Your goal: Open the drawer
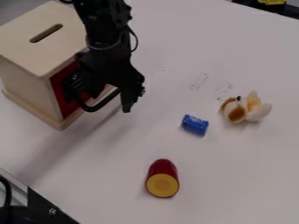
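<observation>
Counter [251, 162]: pale, smooth, matt top, softly shadowed beneath the arm.

Item, drawer [60, 94]: red front, set in the side of a light wooden box [29, 83] with a slotted lid, towards the counter's upper-left corner. Front appears flush with its frame; judged closed.

Item, handle [107, 100]: dark, bowed bar standing out from the red front.

Handling, by judgement: drawer probably light and rigid, running on plain wood with slight friction; an off-centre or slanted pull could bind it. Box looks light enough to slide along with the drawer if tugged sharply. Handle seems hard and perhaps slick, sturdy rather than fragile. Best hold: the middle of the bar, fingers either side or hooked behind it, then a level, steady pull straight away from the red front.

Item, end effector [100, 104]: black, empty, spread wide; one finger [127, 104] hangs plainly on the outer side, away from the box, the other lies close by the red front. Handle shows between them, ungripped; contact with the bar cannot be told.

Item, arm [104, 26]: black, entering over the counter's upper side, hanging steeply past the box lid, wrist beside the drawer front, tip pointing down.
</observation>
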`<state>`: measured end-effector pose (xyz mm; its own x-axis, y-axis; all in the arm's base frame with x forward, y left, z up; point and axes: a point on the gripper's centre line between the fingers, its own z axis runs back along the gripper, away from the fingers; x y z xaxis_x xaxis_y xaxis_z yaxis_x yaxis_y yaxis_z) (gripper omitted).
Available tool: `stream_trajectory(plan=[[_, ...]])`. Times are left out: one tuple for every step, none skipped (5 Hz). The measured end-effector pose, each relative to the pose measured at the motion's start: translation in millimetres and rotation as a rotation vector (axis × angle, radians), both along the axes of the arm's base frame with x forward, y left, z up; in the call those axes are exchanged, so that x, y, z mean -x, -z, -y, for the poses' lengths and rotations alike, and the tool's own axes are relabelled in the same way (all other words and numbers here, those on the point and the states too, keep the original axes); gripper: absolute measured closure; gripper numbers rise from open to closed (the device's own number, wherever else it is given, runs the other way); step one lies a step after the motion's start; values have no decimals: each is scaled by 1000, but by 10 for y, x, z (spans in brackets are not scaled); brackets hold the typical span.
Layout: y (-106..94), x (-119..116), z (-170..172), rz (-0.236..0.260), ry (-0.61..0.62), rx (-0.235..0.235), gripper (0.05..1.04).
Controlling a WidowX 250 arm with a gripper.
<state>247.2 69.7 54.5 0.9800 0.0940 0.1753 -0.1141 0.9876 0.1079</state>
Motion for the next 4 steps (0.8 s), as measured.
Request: stream_trajectory(plan=[[126, -5, -25, -34, 7, -14, 84], [159, -66, -21, -30, 17, -13, 136], [204, -108, 20, -32, 44, 15, 423], [207, -123, 30, -24, 51, 18, 717]])
